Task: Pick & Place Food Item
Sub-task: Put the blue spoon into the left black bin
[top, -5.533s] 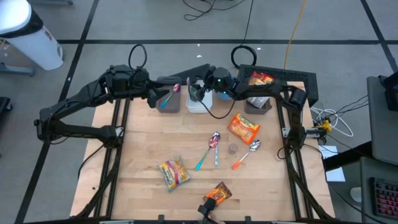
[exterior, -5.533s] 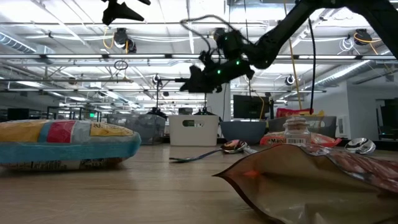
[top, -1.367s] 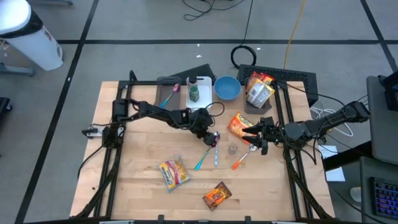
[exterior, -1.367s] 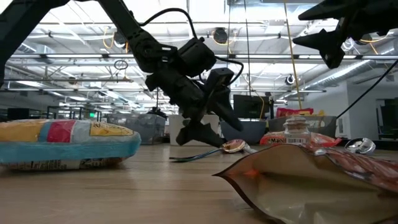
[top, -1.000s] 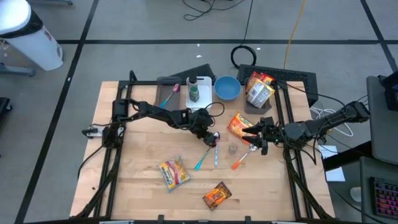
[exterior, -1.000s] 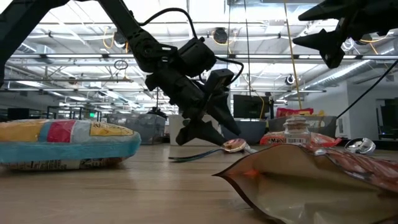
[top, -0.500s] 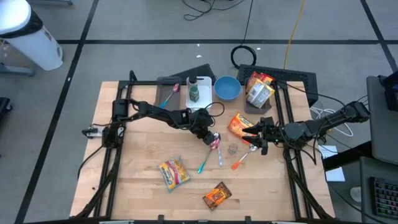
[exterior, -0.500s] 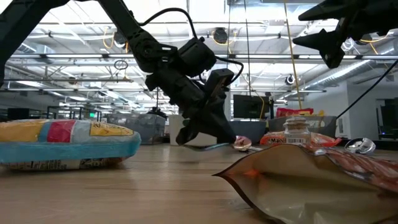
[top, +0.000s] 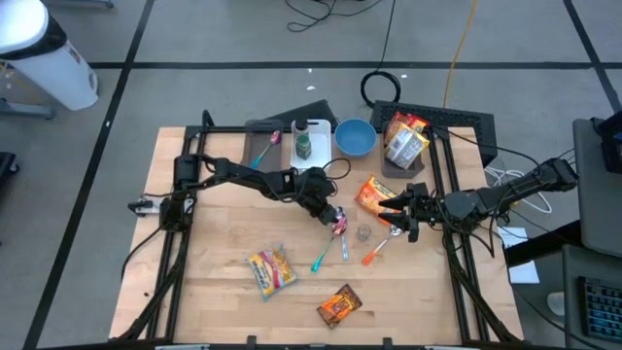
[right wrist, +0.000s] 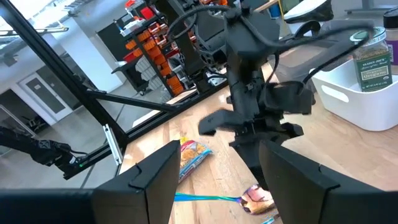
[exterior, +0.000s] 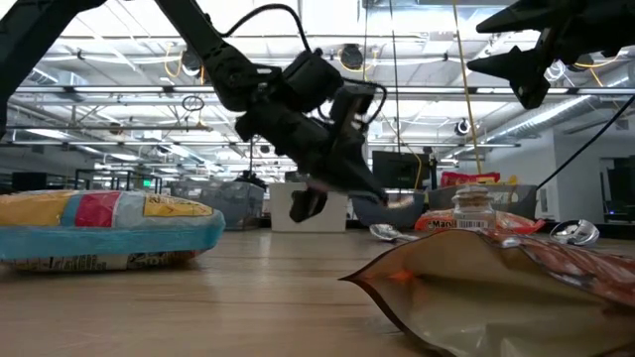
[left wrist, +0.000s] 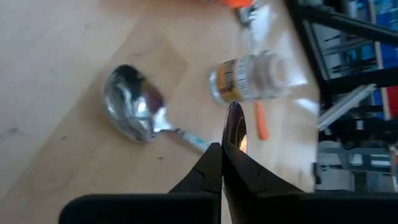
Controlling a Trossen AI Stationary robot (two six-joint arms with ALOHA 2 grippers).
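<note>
Two arms over a wooden table point(top: 224, 243): left jaws pressed together, seemingly pinching a spoon point(top: 341, 223).

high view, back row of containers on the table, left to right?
Grey bin with a spoon → white bin with a spice bottle → blue bowl → dark bin with snack packets.

The spoon point(top: 325, 251) has a pink bowl and a thin teal handle; it is lifted by the bowl end, tilted, near the middle
</note>
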